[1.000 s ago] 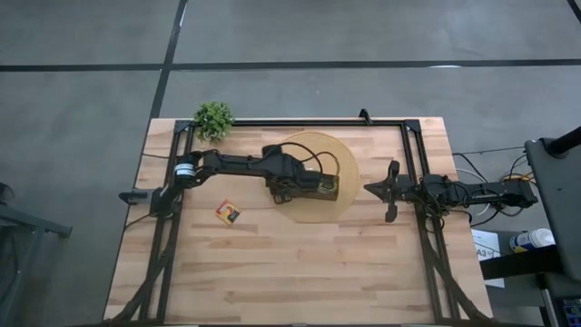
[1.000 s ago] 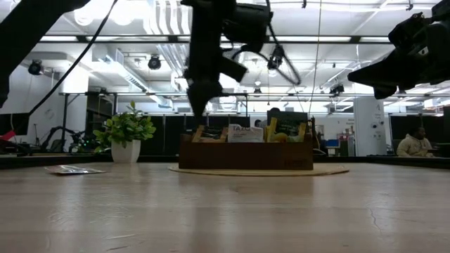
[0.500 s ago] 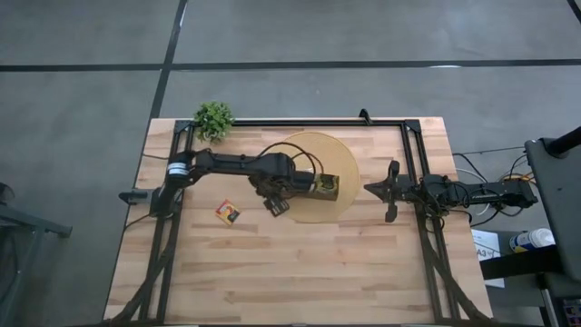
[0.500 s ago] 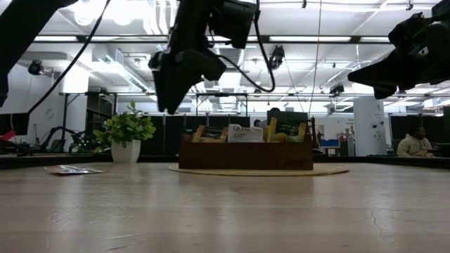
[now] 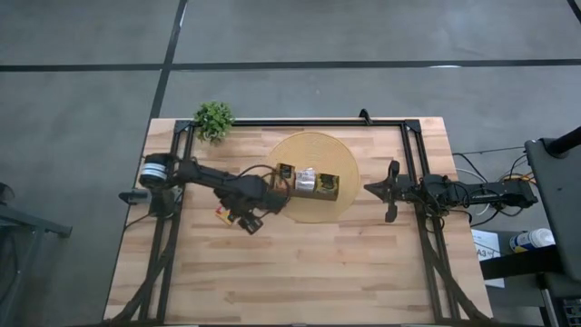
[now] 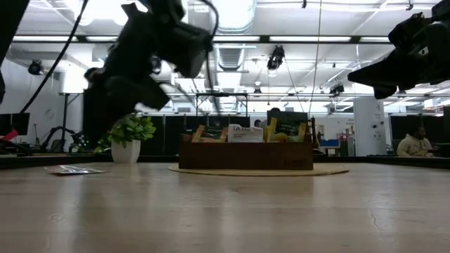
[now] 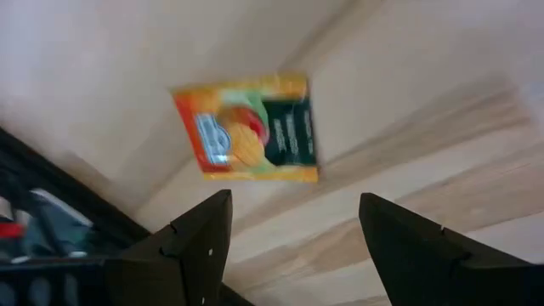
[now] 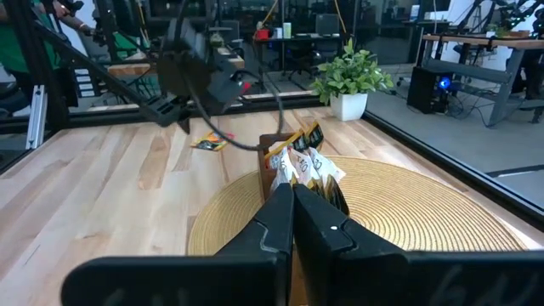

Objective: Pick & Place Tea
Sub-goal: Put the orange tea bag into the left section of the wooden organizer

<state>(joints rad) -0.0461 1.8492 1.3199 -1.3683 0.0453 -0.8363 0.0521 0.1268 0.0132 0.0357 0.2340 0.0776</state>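
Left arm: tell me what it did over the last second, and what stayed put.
The left gripper swung off the wooden box on the round mat, back toward its own side, and now hovers open over the yellow-red-black sachet lying on the table. It took hold of nothing. The sachet, box, plant and the shut right gripper stayed as they were.

The near half of the counter (image 5: 300, 272) lies bare, open to passage. The box (image 5: 309, 183) on its round mat (image 5: 318, 150) and the potted plant (image 5: 214, 119) block the far side. One sachet (image 7: 248, 129) lies flat left of the mat
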